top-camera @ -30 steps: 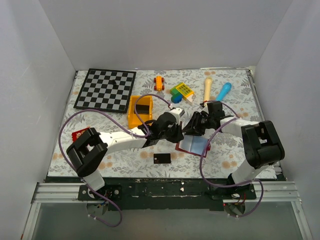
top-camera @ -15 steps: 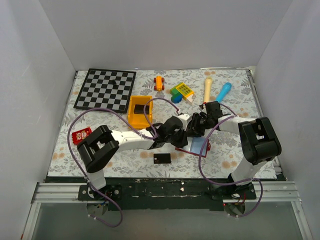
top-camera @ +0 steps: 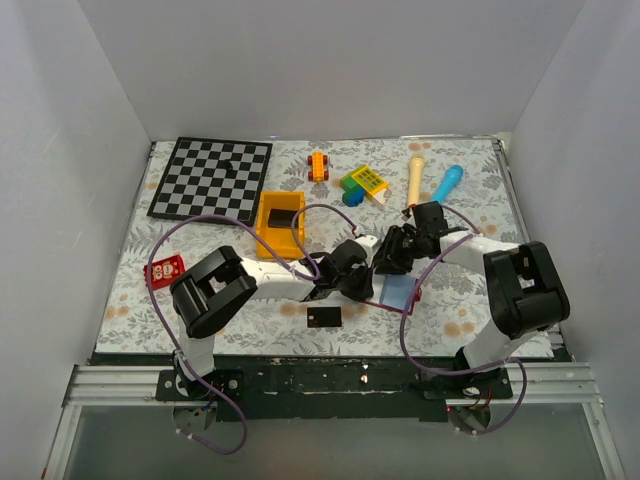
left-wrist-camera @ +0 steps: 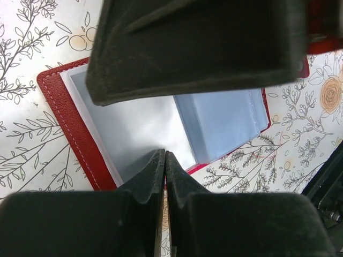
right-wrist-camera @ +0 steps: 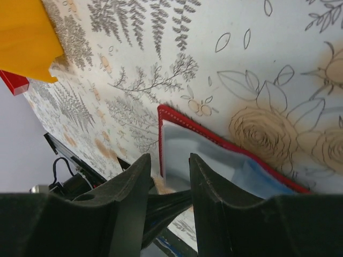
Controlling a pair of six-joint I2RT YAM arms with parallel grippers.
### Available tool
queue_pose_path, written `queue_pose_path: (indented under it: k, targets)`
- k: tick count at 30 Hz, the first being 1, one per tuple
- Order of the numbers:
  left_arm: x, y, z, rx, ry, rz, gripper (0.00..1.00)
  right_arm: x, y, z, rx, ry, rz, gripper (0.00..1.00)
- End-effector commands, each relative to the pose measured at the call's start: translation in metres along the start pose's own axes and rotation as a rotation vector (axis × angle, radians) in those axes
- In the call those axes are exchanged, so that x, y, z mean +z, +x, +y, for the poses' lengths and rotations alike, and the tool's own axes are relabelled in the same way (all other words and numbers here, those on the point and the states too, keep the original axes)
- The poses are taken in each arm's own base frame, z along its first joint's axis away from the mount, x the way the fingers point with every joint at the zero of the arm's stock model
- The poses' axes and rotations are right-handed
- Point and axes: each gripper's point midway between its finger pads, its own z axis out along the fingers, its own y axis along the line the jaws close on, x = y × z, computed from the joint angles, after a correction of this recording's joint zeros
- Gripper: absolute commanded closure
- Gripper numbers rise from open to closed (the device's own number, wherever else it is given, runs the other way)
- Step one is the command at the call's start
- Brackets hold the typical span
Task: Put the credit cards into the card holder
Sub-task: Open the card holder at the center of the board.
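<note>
The card holder (top-camera: pixel 401 292) lies open on the flowered cloth, maroon outside with pale blue pockets (left-wrist-camera: pixel 225 118) showing. My left gripper (left-wrist-camera: pixel 164 154) is shut, its tips low over the holder's near pale leaf, with nothing visible between them. From the far side my right gripper (right-wrist-camera: pixel 169 158) stands open, its fingers either side of the holder's corner (right-wrist-camera: pixel 185 144); whether they touch it I cannot tell. In the top view the two grippers, left (top-camera: pixel 360 284) and right (top-camera: pixel 389 262), meet at the holder's left end. One black credit card (top-camera: pixel 323 317) lies flat on the cloth nearer the table's front.
A yellow bin (top-camera: pixel 272 236) with a dark flat thing inside stands left of the grippers. A chessboard (top-camera: pixel 212 178), toy car (top-camera: pixel 318 165), green-yellow block (top-camera: pixel 365 182), wooden peg (top-camera: pixel 415 175) and blue piece (top-camera: pixel 447 183) line the back. A red item (top-camera: pixel 163 272) sits at left.
My left arm has moved down and its shut gripper has come low over the holder's left end. The right gripper has stayed about where it was.
</note>
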Motion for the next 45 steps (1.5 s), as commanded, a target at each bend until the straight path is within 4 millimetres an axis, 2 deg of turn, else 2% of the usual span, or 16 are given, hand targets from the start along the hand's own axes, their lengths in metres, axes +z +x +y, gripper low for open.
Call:
queue_pose_path:
  k: [1,4,6,7,9,10,11,14,17,24,26,33,37,45]
  targets:
    - [0.001,0.005,0.006,-0.011,-0.027,-0.005,1.00,-0.033,-0.006,0.014,-0.071,0.028,-0.092,0.57]
    - [0.000,0.007,0.007,-0.011,-0.029,-0.002,1.00,-0.052,-0.001,0.010,-0.090,0.080,-0.140,0.57]
    - [0.000,0.008,0.008,-0.011,-0.030,-0.001,1.00,-0.061,0.004,-0.001,-0.080,0.138,-0.162,0.60]
    - [0.000,0.008,0.008,-0.013,-0.029,-0.002,1.00,-0.064,0.008,-0.010,-0.064,0.177,-0.167,0.64]
    - [0.001,0.007,0.007,-0.011,-0.027,-0.003,1.00,-0.067,0.016,-0.025,-0.037,0.230,-0.172,0.81]
    - [0.001,0.008,0.007,-0.011,-0.026,-0.001,1.00,-0.067,0.020,-0.029,-0.027,0.238,-0.169,0.97]
    - [0.001,0.008,0.007,-0.013,-0.024,-0.002,1.00,-0.065,0.023,-0.033,-0.018,0.241,-0.165,0.99]
    - [0.002,0.008,0.007,-0.013,-0.023,0.001,1.00,-0.058,0.033,-0.039,0.012,0.219,-0.140,0.99]
    - [0.003,0.006,0.006,-0.013,-0.025,-0.002,1.00,-0.053,0.034,-0.039,0.035,0.204,-0.132,0.99]
    - [0.001,0.000,0.009,-0.016,-0.038,-0.013,1.00,-0.050,0.032,-0.066,0.061,0.356,-0.114,0.99]
    - [-0.002,-0.004,0.012,-0.022,-0.044,-0.022,1.00,-0.051,0.032,-0.074,0.071,0.402,-0.111,0.99]
    - [-0.005,-0.009,0.039,-0.063,-0.071,-0.029,1.00,-0.058,0.028,-0.082,0.071,0.478,-0.119,0.99]
    - [-0.005,-0.003,0.052,-0.068,-0.084,-0.016,1.00,-0.062,0.027,-0.083,0.052,0.508,-0.109,0.99]
    - [-0.005,0.016,0.056,-0.084,-0.086,0.029,1.00,-0.065,0.019,-0.082,0.032,0.536,-0.106,0.99]
